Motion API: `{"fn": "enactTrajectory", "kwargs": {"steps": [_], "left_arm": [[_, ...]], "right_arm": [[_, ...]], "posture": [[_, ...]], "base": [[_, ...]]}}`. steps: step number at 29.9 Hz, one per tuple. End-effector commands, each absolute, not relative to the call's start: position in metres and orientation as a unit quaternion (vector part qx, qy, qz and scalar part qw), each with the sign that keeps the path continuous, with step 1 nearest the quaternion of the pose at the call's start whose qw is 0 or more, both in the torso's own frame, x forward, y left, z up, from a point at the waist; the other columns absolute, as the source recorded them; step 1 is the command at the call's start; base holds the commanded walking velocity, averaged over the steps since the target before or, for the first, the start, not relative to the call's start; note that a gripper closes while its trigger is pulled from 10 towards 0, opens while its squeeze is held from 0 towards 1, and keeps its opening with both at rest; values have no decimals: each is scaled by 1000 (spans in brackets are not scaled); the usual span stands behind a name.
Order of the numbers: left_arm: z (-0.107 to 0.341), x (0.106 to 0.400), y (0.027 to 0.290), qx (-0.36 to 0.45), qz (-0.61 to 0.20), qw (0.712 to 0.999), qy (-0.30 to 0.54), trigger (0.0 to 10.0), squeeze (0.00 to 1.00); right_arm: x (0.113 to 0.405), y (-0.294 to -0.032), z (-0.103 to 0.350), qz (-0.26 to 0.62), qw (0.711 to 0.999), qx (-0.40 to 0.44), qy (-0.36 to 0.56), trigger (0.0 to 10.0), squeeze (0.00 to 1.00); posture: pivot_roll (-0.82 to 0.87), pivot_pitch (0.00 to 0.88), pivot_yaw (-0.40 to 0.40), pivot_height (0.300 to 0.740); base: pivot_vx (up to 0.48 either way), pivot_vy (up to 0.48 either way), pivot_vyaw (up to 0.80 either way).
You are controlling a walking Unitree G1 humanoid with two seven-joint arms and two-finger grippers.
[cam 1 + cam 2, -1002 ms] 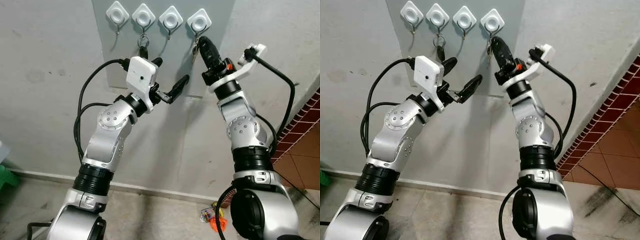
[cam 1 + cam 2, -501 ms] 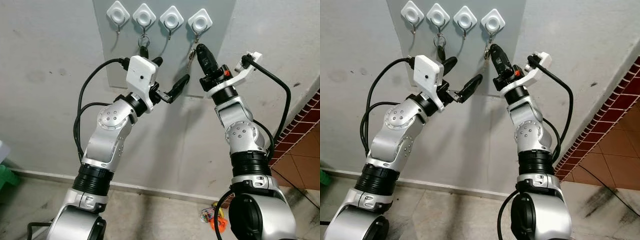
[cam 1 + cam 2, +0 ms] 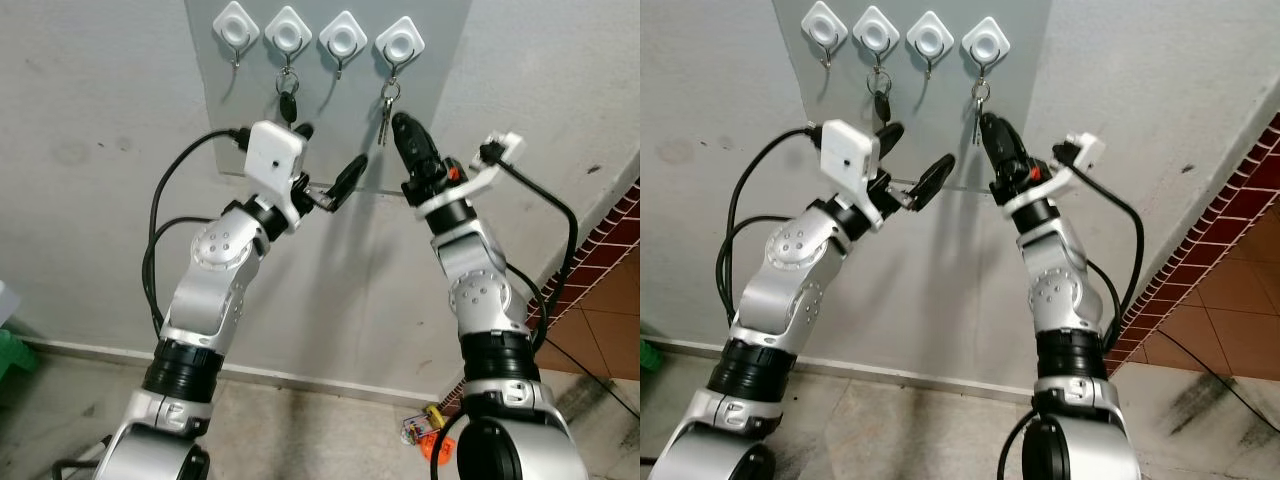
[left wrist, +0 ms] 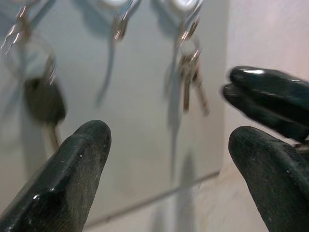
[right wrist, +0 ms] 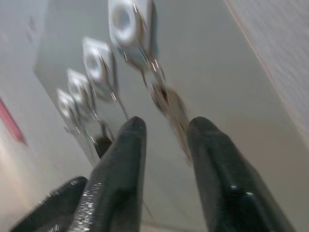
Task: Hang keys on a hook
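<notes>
A grey board [image 3: 440, 60] on the wall carries a row of white diamond hooks [image 3: 399, 41]. A silver bunch of keys [image 3: 383, 110] hangs from the rightmost hook, also blurred in the right wrist view as keys [image 5: 169, 104]. A black key [image 3: 288, 103] hangs on the second hook. My right gripper [image 3: 400, 125] points up just right of and below the silver keys, its fingers [image 5: 130, 145] slightly open with nothing between them. My left gripper [image 3: 328, 155] is open wide below the black key, facing the board, and its fingertips [image 4: 82, 145] frame the keys [image 4: 189, 77].
A brick-red tiled wall [image 3: 610, 260] runs along the right. A small orange and yellow item [image 3: 430, 435] lies on the floor by the skirting. A green object [image 3: 10, 350] sits at the far left. Black cables loop off both wrists.
My right gripper has come down and away from the rightmost hook, letting go of the silver keys, which now hang free. The left gripper has shifted slightly down and left.
</notes>
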State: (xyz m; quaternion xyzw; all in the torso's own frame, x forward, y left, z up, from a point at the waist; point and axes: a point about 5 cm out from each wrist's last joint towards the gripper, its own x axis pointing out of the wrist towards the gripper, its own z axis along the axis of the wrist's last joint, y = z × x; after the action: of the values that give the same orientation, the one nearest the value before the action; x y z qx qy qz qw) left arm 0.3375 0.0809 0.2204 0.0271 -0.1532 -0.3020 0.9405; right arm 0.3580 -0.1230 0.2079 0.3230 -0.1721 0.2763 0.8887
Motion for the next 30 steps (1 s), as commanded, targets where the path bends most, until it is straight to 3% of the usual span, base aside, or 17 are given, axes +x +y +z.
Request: {"fn": "enactTrajectory", "kwargs": {"steps": [1,10,17,20,30], "left_arm": [[209,337,88,30,-275,950,-145,10000,0],[141,335,118,44,-186,980,-64,10000,0],[70,324,146,-3,-101,994,44,10000,0],[41,310,152,34,-97,990,96,10000,0],[-39,248,174,17,-53,951,303,10000,0]], "right_arm": [[352,-123,202,266,898,306,-172,10000,1000],[331,-139,126,189,944,258,-83,10000,1000],[306,-158,52,108,972,206,40,10000,1000],[294,-163,29,93,975,182,87,10000,1000],[246,-185,-34,21,964,85,252,10000,1000]], "posture": [[-7,13,-14,740],[-24,0,-5,740],[-35,0,3,740],[-43,0,7,740],[-61,0,15,740]], "base": [[0,0,0],[0,0,0],[0,0,0],[0,0,0],[0,0,0]]}}
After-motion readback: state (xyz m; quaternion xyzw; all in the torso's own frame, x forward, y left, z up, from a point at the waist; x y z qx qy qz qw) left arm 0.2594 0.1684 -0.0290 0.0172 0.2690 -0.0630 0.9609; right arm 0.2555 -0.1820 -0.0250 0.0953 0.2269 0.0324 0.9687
